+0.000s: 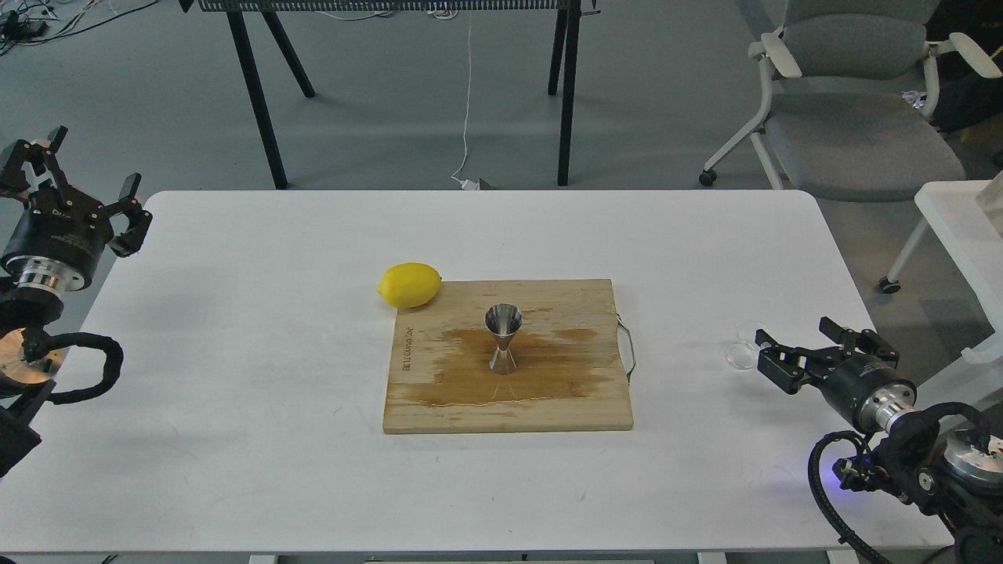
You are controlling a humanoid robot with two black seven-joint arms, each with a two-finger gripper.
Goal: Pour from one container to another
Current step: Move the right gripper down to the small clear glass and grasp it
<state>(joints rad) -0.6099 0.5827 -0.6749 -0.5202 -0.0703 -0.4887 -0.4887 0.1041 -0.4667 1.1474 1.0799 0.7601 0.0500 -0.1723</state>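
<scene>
The small clear cup (739, 355) stands on the white table (235, 352), right of the board, and looks upright. My right gripper (799, 345) is open, low over the table, its fingertips (772, 362) just to the right of the cup; I cannot tell whether they touch it. The steel jigger (502, 337) stands upright in the middle of the wooden cutting board (439, 399), on a wet stain. My left gripper (86, 168) is open and holds nothing, raised beyond the table's far left corner.
A yellow lemon (409, 284) lies at the board's far left corner. A metal handle (627, 348) sticks out of the board's right side. A grey office chair (854, 117) and a second white table (960, 235) stand beyond the right edge.
</scene>
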